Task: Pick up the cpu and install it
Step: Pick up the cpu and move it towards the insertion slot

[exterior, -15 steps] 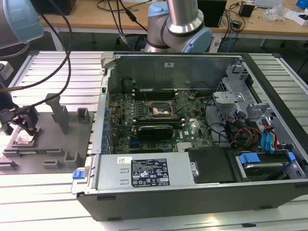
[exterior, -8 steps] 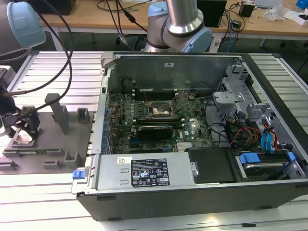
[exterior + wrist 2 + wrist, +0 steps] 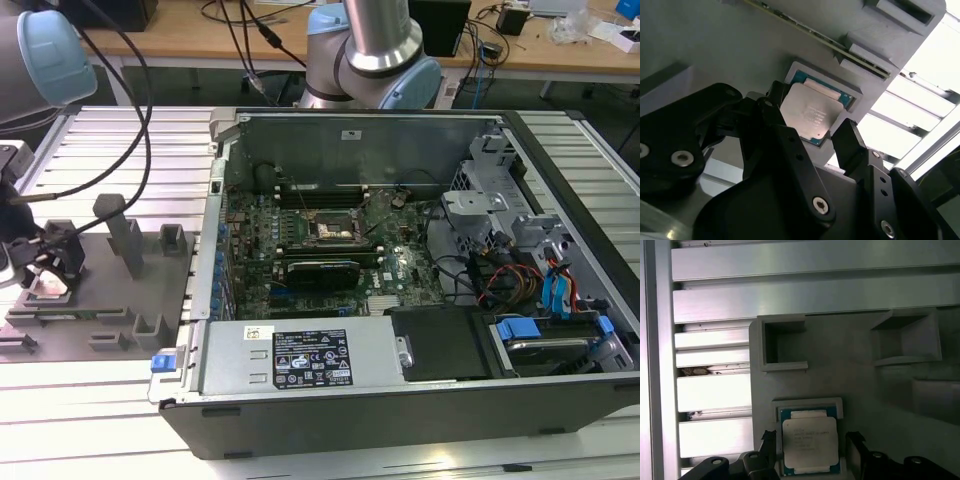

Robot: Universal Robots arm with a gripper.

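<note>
The cpu, a small square chip with a pale metal top and a blue-green rim, lies flat in a shallow recess of the grey tray. My gripper is open and straddles it: one black finger stands on each side, with a narrow gap to the chip's edges. The second wrist view shows the same, the cpu lying between the two black fingers. In the exterior view the gripper hangs low over the tray at the exterior view's left. The square socket sits on the motherboard inside the open computer case.
Raised grey blocks and pockets stand up from the tray beside the gripper. A long black card lies just below the socket. The case's walls, drive cages and cables surround the board. Ribbed aluminium table lies around.
</note>
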